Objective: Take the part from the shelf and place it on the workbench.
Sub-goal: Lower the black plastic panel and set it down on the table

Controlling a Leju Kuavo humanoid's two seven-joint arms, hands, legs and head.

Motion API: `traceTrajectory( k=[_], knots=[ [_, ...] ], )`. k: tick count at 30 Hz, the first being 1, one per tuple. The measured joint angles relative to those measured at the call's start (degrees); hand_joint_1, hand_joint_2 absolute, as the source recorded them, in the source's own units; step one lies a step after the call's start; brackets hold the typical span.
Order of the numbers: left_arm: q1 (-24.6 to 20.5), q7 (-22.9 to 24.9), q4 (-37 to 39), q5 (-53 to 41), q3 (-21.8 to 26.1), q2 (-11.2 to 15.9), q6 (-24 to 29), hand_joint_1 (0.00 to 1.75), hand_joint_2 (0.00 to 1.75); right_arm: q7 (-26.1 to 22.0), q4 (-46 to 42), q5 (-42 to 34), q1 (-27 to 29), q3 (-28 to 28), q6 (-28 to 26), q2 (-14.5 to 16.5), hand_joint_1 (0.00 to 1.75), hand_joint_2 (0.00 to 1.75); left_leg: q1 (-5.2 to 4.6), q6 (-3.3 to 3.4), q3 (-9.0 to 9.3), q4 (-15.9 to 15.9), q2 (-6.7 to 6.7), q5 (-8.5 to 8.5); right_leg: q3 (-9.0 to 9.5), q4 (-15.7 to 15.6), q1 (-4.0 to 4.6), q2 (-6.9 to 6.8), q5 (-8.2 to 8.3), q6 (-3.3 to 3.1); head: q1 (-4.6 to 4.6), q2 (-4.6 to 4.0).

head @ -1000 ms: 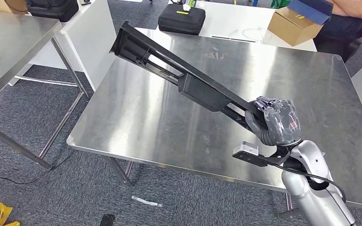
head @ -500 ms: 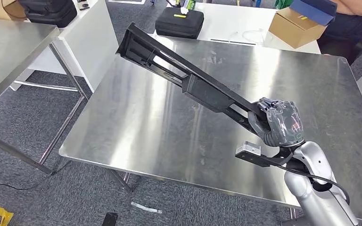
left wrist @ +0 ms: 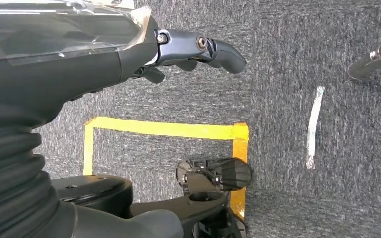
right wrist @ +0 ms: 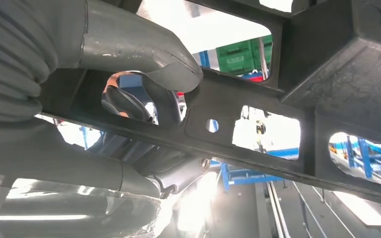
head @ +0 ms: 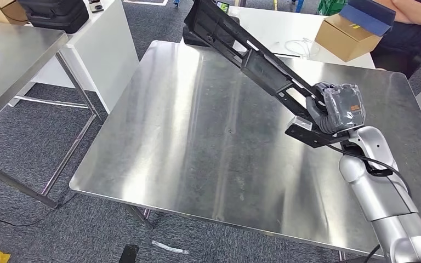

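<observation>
The long black part [head: 252, 57] was held at one end by the right hand [head: 337, 107], whose fingers were wrapped around its frame, and was raised above the steel workbench [head: 197, 142], slanting up and away from the hand toward the bench's far edge. In the right wrist view the thick grey thumb [right wrist: 144, 47] was seen pressed over a bar of the part [right wrist: 258, 134], with darker fingers [right wrist: 124, 104] curled behind it through the cut-outs. No contact between the part and the bench surface could be seen.

The left hand [left wrist: 193, 49] was hung over grey carpet with a yellow tape outline [left wrist: 168, 130]; nothing was held in it and its fingers were extended.

Beyond the part's far end, a black case [head: 193, 37] was partly hidden on a white table [head: 285, 27]. Past the right hand, on that table, a cardboard box [head: 342, 35] was seen with a blue lid [head: 368, 12] laid over it; its contents could not be told. A person's arm [head: 416, 12] was visible just behind it.
</observation>
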Motion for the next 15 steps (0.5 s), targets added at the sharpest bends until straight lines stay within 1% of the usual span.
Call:
traceTrajectory(
  k=[4, 8, 11, 15],
  knots=[
    [0.0, 0.5, 0.0, 0.0, -0.2, 0.0, 0.0, 0.00, 1.75, 1.2, 4.9, 2.4, -3.3, 1.2, -0.5, 0.1, 1.69, 1.75, -0.17, 0.43, -0.03, 0.0, -0.12, -0.14, 0.21, -0.3, -0.09, -0.13, 0.03, 0.12, 0.02, 0.00],
    [-0.2, 1.0, 0.0, -0.3, -1.0, 0.0, -0.7, 0.00, 1.75, 2.2, 16.8, 6.5, -12.7, 4.1, -1.5, 1.0, 1.69, 1.75, -0.36, 0.71, -0.03, 0.0, -0.09, -0.10, 0.19, -0.4, -0.27, -0.11, 0.14, 0.65, 0.01, 0.00],
    [-0.4, 1.3, 0.0, -0.8, -1.6, 0.0, -1.3, 0.00, 1.75, 3.4, 25.0, 8.7, -19.2, 6.2, -1.5, 2.5, 1.69, 1.75, -0.36, 0.83, -0.01, 0.0, -0.10, -0.01, 0.18, -0.4, -0.27, -0.12, 0.20, 0.73, -0.01, 0.00],
    [-0.7, 2.1, 0.0, -1.6, -2.7, 0.0, -1.8, 0.00, 1.75, 5.8, 31.8, 10.8, -25.0, 8.2, -1.8, 4.0, 1.69, 1.75, -0.32, 0.94, -0.01, 0.0, -0.14, 0.09, 0.18, -0.4, -0.24, -0.21, 0.22, 0.76, -0.02, 0.00]
  ],
)
